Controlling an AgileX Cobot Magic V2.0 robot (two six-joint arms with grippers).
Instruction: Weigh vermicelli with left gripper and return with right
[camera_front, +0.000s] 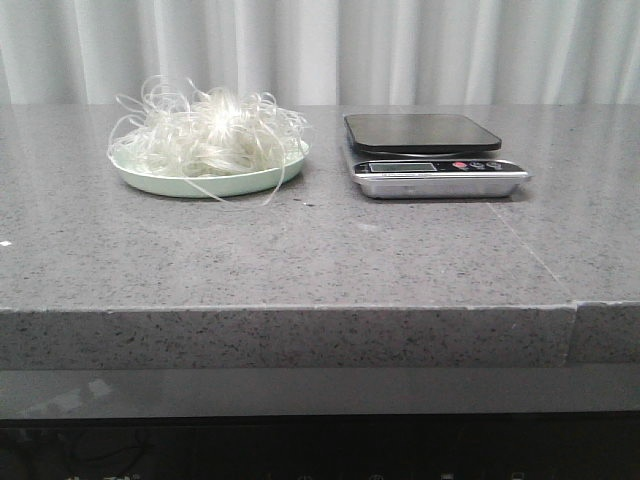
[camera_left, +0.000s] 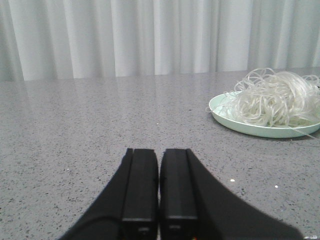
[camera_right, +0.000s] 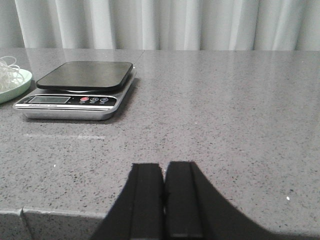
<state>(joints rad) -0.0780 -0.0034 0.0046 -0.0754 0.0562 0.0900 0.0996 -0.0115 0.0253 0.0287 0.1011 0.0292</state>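
From my seat I count one pile of vermicelli (camera_front: 208, 132) heaped on one pale green plate (camera_front: 160, 181), left of one kitchen scale (camera_front: 432, 155) on the grey counter (camera_front: 300, 260). Left gripper (camera_left: 159, 165) and right gripper (camera_right: 163, 176) both have jaws pressed together, holding nothing.

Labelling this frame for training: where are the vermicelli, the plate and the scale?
vermicelli (camera_front: 210, 130), front view, middle of the tangle.
plate (camera_front: 235, 184), front view, front rim.
scale (camera_front: 420, 131), front view, dark weighing platform.
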